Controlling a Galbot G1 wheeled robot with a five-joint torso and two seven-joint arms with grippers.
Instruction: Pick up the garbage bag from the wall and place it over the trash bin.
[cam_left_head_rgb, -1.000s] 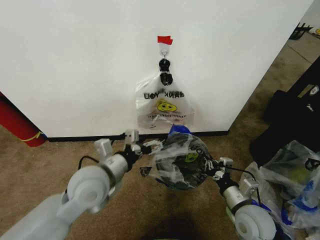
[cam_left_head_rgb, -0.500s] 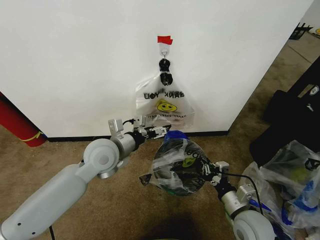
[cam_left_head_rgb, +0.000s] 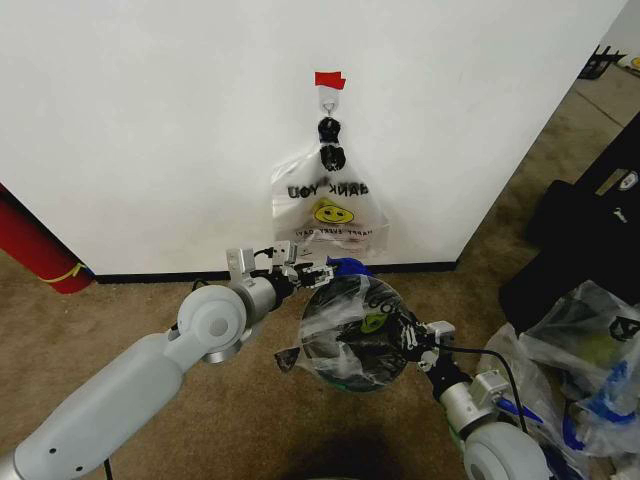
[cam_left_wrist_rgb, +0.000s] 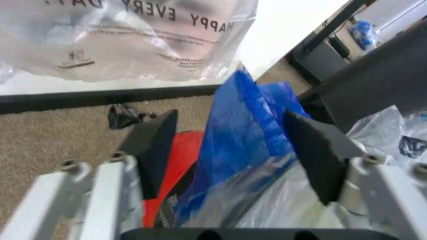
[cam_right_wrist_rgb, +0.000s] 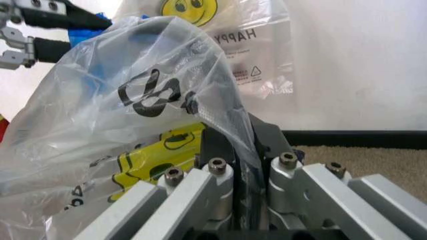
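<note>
Brown carpet (cam_left_head_rgb: 120, 320), blk baseboard (cam_left_head_rgb: 180, 274).

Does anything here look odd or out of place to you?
Yes: the garbage bag sits bunched and lopsided over the trash bin, not spread round its rim. The right gripper pinches one side; the open left gripper straddles its blue edge.

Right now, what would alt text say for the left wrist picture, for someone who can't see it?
The left end effector is open, its two dark fingers straddling a blue fold of the garbage bag above the trash bin's red base. Behind, a smiley-face bag hangs on the white wall above brown carpet.
</note>
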